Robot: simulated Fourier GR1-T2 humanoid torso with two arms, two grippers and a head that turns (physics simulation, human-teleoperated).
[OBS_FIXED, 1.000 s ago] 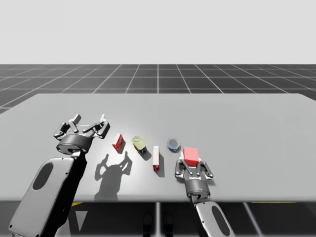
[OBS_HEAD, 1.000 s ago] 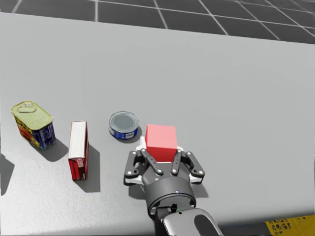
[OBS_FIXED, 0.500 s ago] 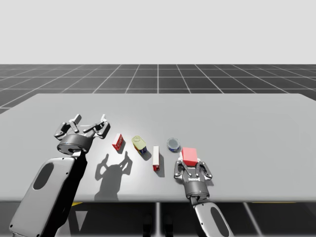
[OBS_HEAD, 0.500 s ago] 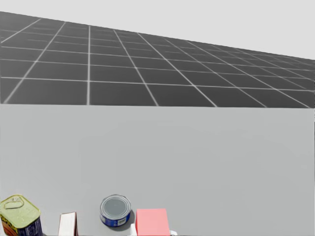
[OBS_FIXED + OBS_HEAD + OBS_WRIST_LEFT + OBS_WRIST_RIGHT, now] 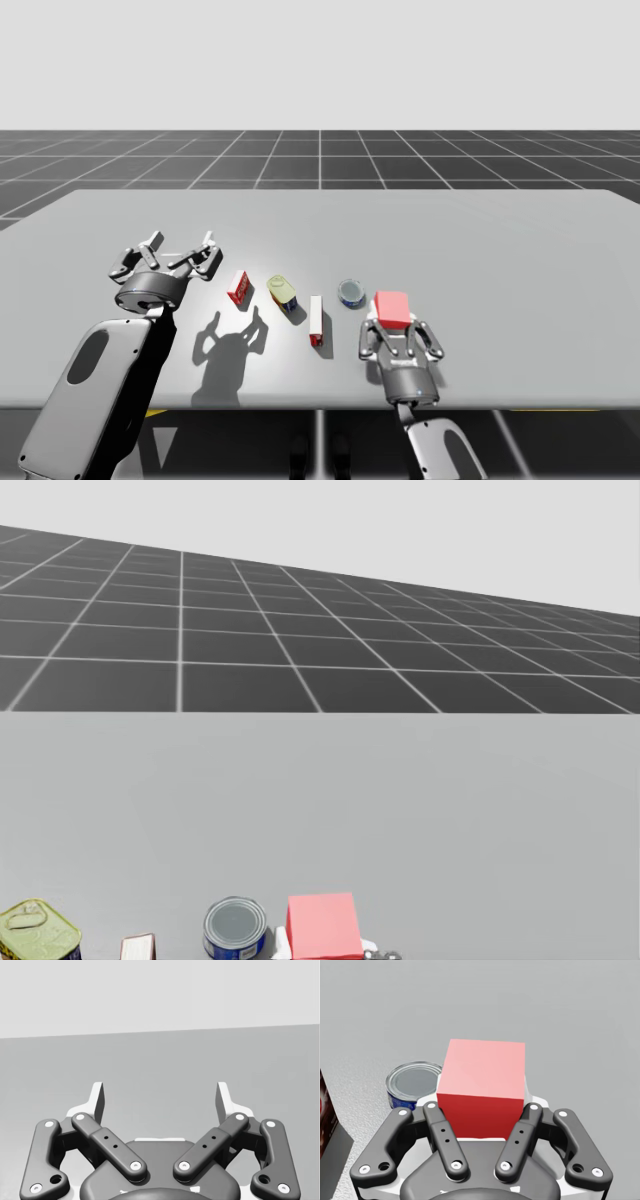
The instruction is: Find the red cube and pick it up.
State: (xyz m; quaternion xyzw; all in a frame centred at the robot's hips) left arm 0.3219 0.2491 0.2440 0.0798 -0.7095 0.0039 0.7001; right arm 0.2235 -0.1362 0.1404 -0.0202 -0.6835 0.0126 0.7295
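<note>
High view has the grey counter (image 5: pixel 500 260) carrying everything: my left jaws stand spread and empty well apart from the round blue can (image 5: pixel 351 293), and my right jaws pinch the red cube (image 5: pixel 391 308) just beside that can. I judge the cube stiff, light and smooth-faced, so opposite flat sides, gripped squarely at mid-height, should resist slipping.
</note>
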